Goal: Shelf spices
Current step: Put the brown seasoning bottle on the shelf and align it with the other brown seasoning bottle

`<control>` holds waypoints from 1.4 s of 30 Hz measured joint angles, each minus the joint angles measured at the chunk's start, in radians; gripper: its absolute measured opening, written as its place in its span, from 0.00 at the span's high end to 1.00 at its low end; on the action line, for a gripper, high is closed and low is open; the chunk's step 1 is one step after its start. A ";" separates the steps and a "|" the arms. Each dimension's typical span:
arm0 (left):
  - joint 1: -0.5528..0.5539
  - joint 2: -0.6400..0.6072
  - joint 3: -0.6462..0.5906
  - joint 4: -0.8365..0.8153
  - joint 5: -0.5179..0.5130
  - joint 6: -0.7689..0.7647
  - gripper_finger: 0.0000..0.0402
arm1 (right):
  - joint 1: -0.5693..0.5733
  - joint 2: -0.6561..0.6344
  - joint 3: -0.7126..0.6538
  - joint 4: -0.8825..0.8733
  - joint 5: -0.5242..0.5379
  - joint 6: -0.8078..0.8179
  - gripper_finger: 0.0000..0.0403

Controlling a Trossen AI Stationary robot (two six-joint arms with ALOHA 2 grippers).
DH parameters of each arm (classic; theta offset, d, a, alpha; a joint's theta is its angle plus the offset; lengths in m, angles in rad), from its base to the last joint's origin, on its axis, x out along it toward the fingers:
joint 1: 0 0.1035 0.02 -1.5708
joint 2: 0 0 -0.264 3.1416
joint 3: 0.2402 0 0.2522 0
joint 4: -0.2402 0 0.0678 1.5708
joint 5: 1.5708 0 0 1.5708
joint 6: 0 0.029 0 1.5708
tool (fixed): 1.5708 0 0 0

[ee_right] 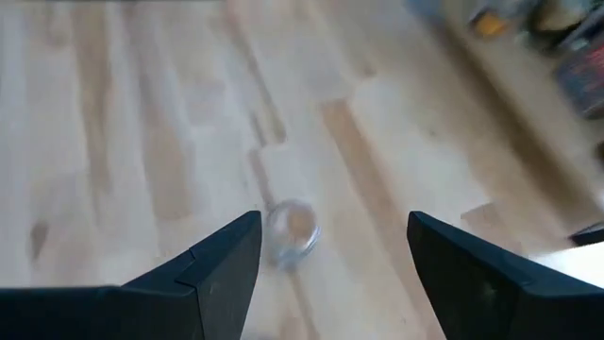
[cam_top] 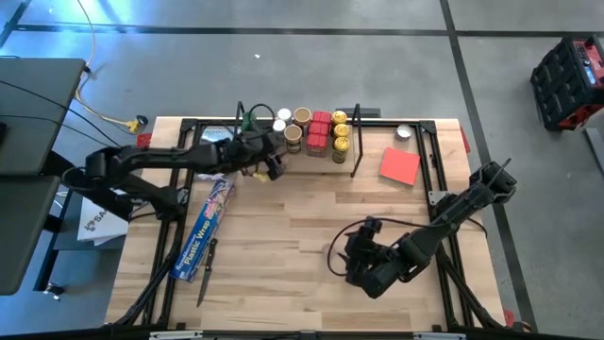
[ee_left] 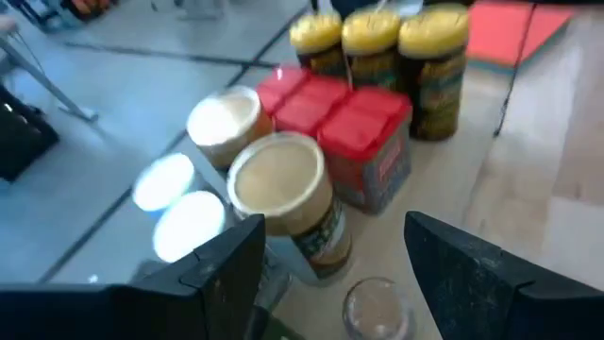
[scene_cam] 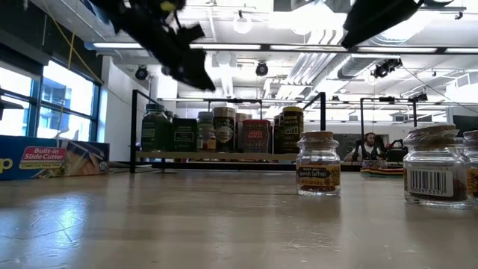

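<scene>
The shelf (cam_top: 357,142), a black wire frame on a wooden board, stands at the table's far side. On it stand spices: white-lidded jars (ee_left: 189,222), two tan-lidded jars (ee_left: 281,189), red square tins (ee_left: 363,142) and yellow-lidded jars (ee_left: 373,42). My left gripper (cam_top: 269,162) hangs open over the shelf's left part, near the tan-lidded jars, with a tiny clear jar (ee_left: 376,307) below the gap between its fingers. My right gripper (cam_top: 354,255) is open above the table's near right part, and another tiny clear jar (ee_right: 291,231) stands on the wood ahead of it.
A long blue plastic-wrap box (cam_top: 206,227) lies on the table's left part, with a dark thin tool (cam_top: 206,274) beside it. A flat red card (cam_top: 399,165) and a small round tin (cam_top: 404,132) lie to the right of the shelf. Three small jars (scene_cam: 317,164) (scene_cam: 437,175) stand near the low camera.
</scene>
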 joint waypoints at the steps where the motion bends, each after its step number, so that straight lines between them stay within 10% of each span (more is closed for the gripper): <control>1: -0.016 -0.023 0.003 -0.010 -0.014 -0.001 0.38 | 0.000 0.000 0.000 0.000 -0.024 -0.020 0.35; 19: -0.554 -0.225 0.004 -0.172 -0.382 -0.189 0.38 | -0.135 0.024 0.001 0.209 -0.425 -0.512 0.35; 42: -0.585 -0.221 -0.007 -0.257 -0.462 -0.221 0.38 | -0.263 0.220 0.001 0.175 -0.484 -0.601 0.35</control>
